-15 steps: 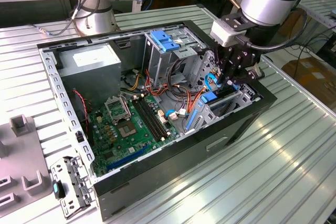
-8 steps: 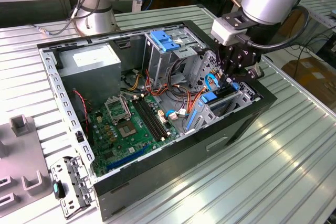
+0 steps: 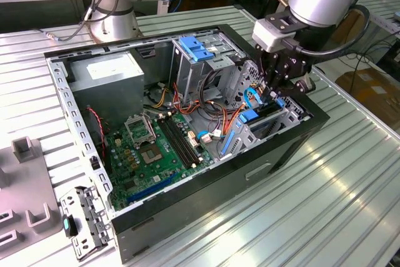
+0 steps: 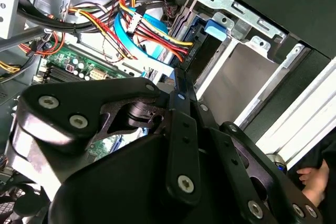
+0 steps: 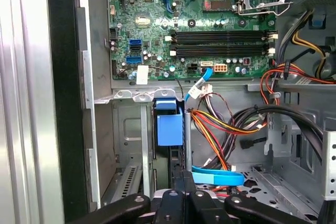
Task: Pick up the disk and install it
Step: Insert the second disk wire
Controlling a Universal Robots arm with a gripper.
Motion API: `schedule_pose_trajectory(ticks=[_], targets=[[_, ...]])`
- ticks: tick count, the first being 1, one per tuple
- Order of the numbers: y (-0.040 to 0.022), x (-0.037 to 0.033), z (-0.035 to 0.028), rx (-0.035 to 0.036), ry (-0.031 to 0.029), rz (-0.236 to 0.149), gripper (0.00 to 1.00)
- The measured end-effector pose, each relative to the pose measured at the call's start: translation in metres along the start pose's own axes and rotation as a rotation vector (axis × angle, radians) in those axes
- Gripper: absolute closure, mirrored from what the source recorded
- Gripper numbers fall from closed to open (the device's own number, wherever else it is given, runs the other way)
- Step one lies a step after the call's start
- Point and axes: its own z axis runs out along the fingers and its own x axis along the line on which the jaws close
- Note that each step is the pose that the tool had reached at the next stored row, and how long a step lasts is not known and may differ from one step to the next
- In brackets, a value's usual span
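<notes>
The disk (image 3: 269,110) stands on edge in the drive cage at the front corner of the open computer case (image 3: 287,148), its blue rail tab sticking up. Both wrist views show that blue tab of the disk (image 5: 169,125) (image 4: 217,28) with the dark body below it. My gripper (image 3: 274,95) hangs straight over the cage, close above the disk's top edge. Its black fingers lie pressed together, shut, with the tips (image 5: 184,176) (image 4: 177,74) just beside the disk's edge. Whether they touch the disk is hidden.
Red, yellow and blue cables (image 5: 226,129) run beside the cage. The motherboard (image 3: 156,148), a grey power supply box (image 3: 106,76) and an upper bay with a blue bracket (image 3: 197,48) fill the case. A second arm's base (image 3: 115,23) stands behind. A person's hand (image 4: 313,179) rests outside the case.
</notes>
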Motion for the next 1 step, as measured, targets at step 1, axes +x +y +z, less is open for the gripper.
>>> schedule_pose_trajectory(ticks=[1], targets=[[0.0, 0.0, -0.0001, 0.0, 0.0001, 0.0, 0.89]])
